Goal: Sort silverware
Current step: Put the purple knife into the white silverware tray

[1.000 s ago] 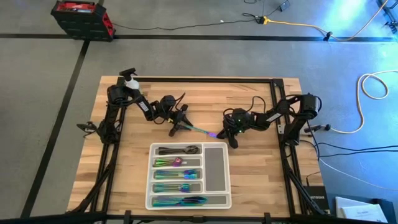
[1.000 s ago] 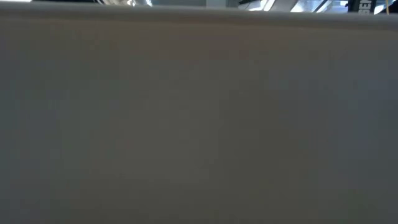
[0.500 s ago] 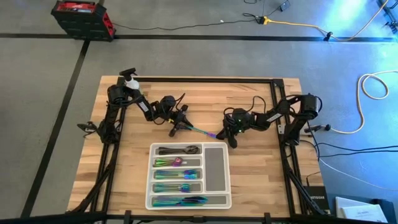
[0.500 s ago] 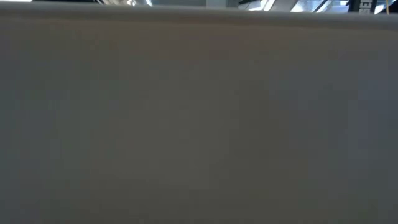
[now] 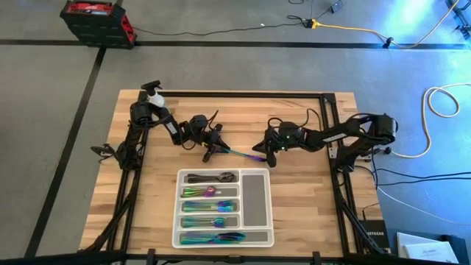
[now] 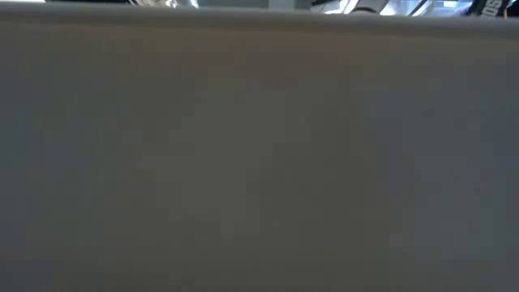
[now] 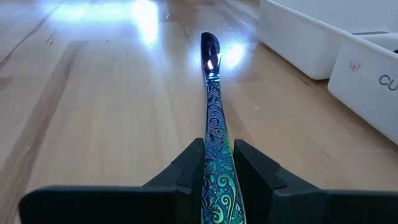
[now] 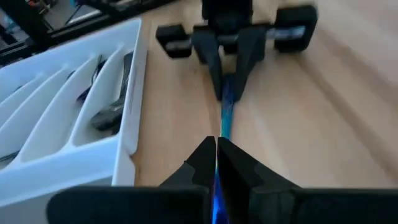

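Observation:
One slim iridescent piece of silverware (image 5: 237, 153) lies level between the two grippers, just beyond the tray's far side. My left gripper (image 5: 215, 149) is shut on its engraved handle. Its smooth far end (image 7: 209, 46) stands bare in the left wrist view. My right gripper (image 5: 259, 154) is at that end, its fingers together. In the right wrist view a blue strip (image 8: 215, 194) shows in the slit between them. The white compartment tray (image 5: 255, 197) holds sorted iridescent pieces (image 5: 210, 221) and dark spoons (image 5: 210, 177). My left gripper pinches the engraved handle (image 7: 217, 163) between its two fingers, one on each narrow edge, patterned face up. It comes level from the table's left, fingers along the piece, which juts straight out ahead. My right gripper is over the far end (image 8: 222, 127); I cannot tell whether it touches it.
The tray's long right compartment is bare. A spray bottle (image 5: 152, 93) stands at the table's far left corner. Black frame posts run along both side edges. Bare wood lies on the far side of the grippers. A flat grey surface (image 6: 259, 154) fills the low view.
My right gripper has moved a little toward the table's left and far edge, nearer the left gripper, and tipped from pointing steeply down to lying flatter. The right arm's elbow has swung out toward the right edge. The silverware piece has kept its place.

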### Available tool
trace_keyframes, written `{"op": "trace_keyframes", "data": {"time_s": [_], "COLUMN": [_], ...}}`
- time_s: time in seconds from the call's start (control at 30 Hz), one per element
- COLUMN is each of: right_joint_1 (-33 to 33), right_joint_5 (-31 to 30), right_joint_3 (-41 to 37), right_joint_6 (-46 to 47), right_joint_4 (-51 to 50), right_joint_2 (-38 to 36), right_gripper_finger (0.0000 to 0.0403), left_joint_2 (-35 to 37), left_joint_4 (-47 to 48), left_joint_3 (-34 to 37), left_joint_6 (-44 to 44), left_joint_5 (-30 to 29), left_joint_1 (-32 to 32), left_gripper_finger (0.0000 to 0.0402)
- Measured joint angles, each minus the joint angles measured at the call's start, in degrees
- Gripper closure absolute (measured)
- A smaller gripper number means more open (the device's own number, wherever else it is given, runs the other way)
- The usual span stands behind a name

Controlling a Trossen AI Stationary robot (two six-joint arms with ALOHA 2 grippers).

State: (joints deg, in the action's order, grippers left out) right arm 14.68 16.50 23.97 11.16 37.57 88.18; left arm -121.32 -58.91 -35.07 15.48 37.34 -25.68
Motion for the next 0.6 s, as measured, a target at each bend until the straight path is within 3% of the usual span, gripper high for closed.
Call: {"op": "trace_keyframes", "data": {"time_s": [0.37, 0.6], "right_joint_1": [3.0, 8.2], "right_joint_5": [-4.1, -4.1], "right_joint_3": [0.0, 0.0], "right_joint_6": [-3.6, -3.6], "right_joint_4": [-6.3, -6.6], "right_joint_2": [-7.0, -14.2], "right_gripper_finger": [0.0401, 0.0401], "left_joint_2": [8.4, 19.1], "left_joint_4": [4.3, 12.7], "left_joint_3": [0.0, -0.1], "left_joint_6": [-3.6, -5.9], "left_joint_5": [-4.0, -6.1], "left_joint_1": [0.2, 0.6], "left_gripper_finger": [0.0349, 0.0349]}}
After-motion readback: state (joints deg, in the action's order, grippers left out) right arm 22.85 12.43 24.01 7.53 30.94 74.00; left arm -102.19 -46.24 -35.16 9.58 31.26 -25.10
